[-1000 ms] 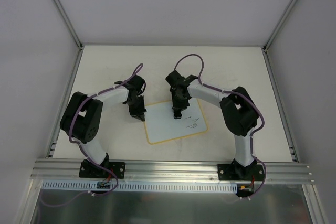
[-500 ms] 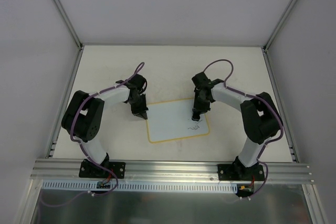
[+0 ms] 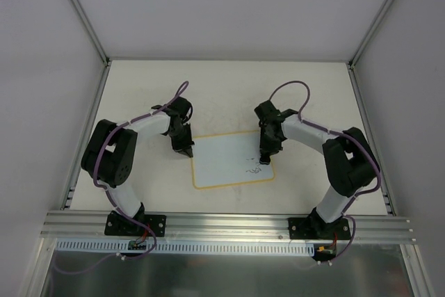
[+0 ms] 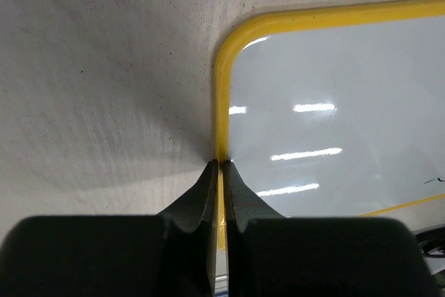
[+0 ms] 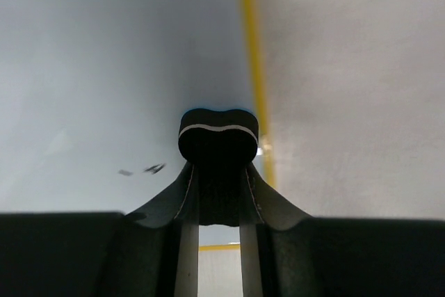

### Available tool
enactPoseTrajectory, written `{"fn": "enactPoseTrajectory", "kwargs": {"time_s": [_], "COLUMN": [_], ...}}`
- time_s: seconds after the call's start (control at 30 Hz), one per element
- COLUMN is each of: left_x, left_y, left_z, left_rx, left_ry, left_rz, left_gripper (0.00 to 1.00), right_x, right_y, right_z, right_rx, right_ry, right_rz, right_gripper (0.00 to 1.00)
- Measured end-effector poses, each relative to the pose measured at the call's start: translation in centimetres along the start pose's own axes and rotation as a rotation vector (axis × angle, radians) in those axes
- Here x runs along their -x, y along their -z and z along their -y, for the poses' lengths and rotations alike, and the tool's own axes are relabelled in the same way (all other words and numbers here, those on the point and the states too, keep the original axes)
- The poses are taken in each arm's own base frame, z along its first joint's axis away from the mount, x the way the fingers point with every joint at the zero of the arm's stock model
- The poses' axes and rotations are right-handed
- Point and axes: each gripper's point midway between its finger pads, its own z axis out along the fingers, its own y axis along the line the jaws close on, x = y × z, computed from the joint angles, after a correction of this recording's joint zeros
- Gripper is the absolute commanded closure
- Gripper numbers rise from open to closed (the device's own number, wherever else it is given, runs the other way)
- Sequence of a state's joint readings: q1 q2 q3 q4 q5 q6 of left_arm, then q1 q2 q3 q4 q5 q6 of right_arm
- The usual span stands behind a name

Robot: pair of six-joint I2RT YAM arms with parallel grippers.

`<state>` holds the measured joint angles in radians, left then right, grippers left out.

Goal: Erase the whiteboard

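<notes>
**1. R gripper** (image 5: pixel 218 175): jaws pinching a small dark block (image 5: pixel 218 137) w/ a pale stripe, prob. the eraser. Block sticks out past the tips, pointed at the board. Contact w/ the surface: can't tell. In top view it sits over the board's right part, near the right edge.

**2. L gripper** (image 4: pixel 219 172): fingers pressed together, nothing between. Tips rest on the yellow rim (image 4: pixel 221 88) just short of the board's rounded corner. Top view puts it on the board's left edge. Reads as a hold-down, by my judgement.

**3. Whiteboard** (image 3: pixel 226 161): flat on the table (image 3: pixel 229 88), between the two arms, slightly skewed. Most of the surface is white. Scribbles (image 3: pixel 252 167) are left at the near-right part, just beside the R gripper. The R wrist view shows two small marks just beside the block, on the side away from the rim.

**4. Step in hand (judgement):** wiping the last marks; task mostly done. To do it well:
- Set the block's face flat on the board, w/ light even pressure.
- Use short overlapping strokes across the marks, towards the board's middle, not out over the rim.
- Keep L tips pressing down so the board doesn't slide or turn.
- Lift clear & check via wrist cam for faint residue.

**5. Risks:** a tilted block rides on one edge & smears; too much side force skids the board out from under L.
</notes>
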<state>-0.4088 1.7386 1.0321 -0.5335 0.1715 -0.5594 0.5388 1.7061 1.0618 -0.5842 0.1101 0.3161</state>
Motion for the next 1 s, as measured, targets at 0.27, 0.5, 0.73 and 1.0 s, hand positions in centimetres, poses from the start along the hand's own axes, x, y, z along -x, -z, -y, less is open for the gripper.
{"fn": "enactPoseTrajectory", "kwargs": {"time_s": [0.27,0.5,0.73,1.0], "left_x": [0.1,0.1,0.2,0.4], "left_y": [0.0,0.0,-0.1,-0.1], "left_z": [-0.1,-0.1,0.1,0.1], "left_rx": [0.005,0.005,-0.002,-0.02], "left_ry": [0.006,0.006,0.005,0.02], "left_rz": [-0.007,-0.006,-0.004,-0.016], "left_gripper": [1.0,1.0,1.0,1.0], "right_x": [-3.2,-3.1,-2.2,-0.9], "right_y": [1.2,0.2,-0.1,0.0], "right_z": [-9.5,-12.7,-9.8,-0.9], "right_rx": [0.162,0.199,0.222,0.085], "right_ry": [0.322,0.416,0.263,0.016], "right_rz": [0.015,0.031,0.05,0.067], "right_gripper": [1.0,1.0,1.0,1.0]}}
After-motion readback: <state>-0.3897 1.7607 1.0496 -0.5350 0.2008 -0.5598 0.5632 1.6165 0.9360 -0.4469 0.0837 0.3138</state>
